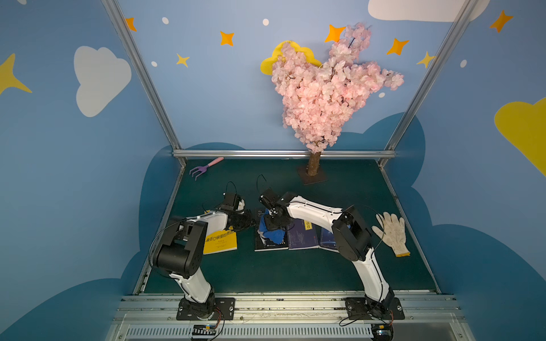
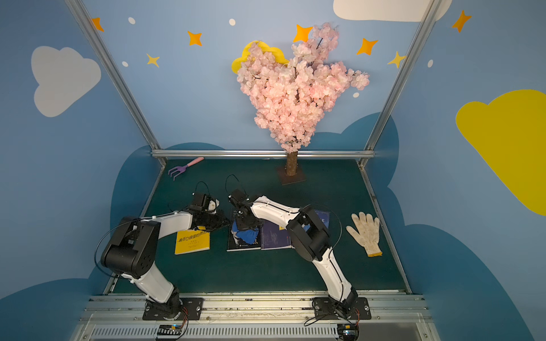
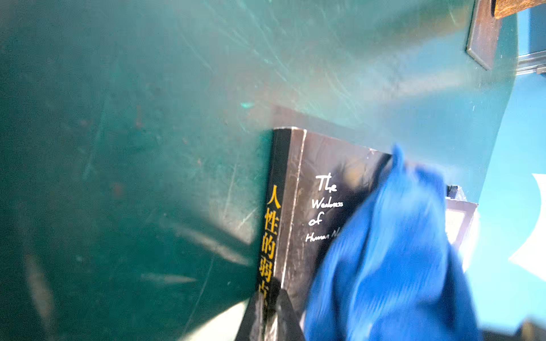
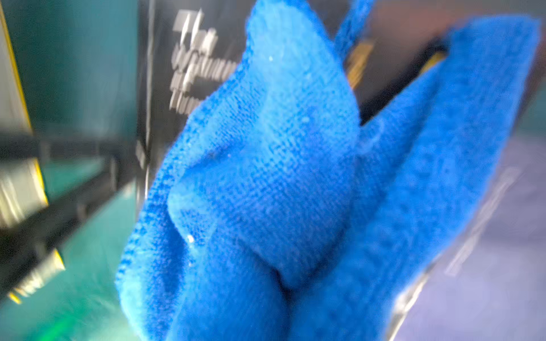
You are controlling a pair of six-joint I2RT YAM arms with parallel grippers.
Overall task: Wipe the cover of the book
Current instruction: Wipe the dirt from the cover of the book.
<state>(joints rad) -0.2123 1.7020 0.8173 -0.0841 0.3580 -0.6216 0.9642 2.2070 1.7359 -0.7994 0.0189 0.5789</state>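
The right claw (image 1: 271, 225) is clamped on a bunched blue microfibre cloth (image 1: 274, 235) and presses it onto the black paperback (image 3: 319, 183). The paperback lies flat mid-tabletop (image 1: 266, 271), between a yellow book (image 1: 220, 240) and a purple book (image 1: 302, 237). The left claw (image 1: 251, 223), jaws together, sits with its tip at the spine edge, probably to stop the paperback sliding under the strokes.

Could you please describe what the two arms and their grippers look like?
Both arms match: the left arm and right arm have white, rounded link shells between bulky black joint housings, on black base plates. Thin black cables loop out at the elbows and wrists. The left gripper and right gripper are black, jaws included. I see no markings.
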